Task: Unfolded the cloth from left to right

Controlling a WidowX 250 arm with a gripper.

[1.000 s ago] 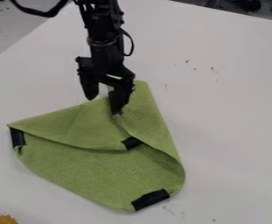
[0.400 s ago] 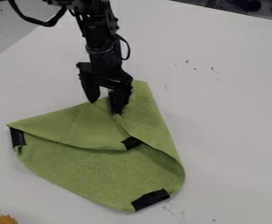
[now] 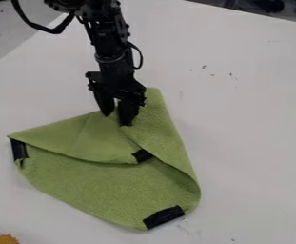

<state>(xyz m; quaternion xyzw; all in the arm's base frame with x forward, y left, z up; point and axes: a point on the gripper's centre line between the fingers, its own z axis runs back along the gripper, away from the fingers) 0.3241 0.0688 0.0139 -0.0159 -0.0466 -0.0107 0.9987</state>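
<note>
The green cloth (image 3: pixel 93 190) lies partly folded on the white desk (image 3: pixel 251 133), a little left of the middle, with one narrow corner pointing to the far side. A folded-over layer covers its far left part, and a long flap runs down its right side to a rounded, curled edge at the near right. One black patch (image 3: pixel 19 149) marks the left corner, a second black patch (image 3: pixel 142 155) sits at the inner corner of the fold, and a third black patch (image 3: pixel 163 217) is at the near edge. The gripper (image 3: pixel 116 120) hangs over the far part of the cloth, tips down at the fold — its jaws a narrow gap apart, though I cannot tell whether any cloth is caught between them. A fuzzy orange thing (image 3: pixel 6 239) shows at the near left, and small dark marks (image 3: pixel 232 76) dot the desk on the far right.
</note>
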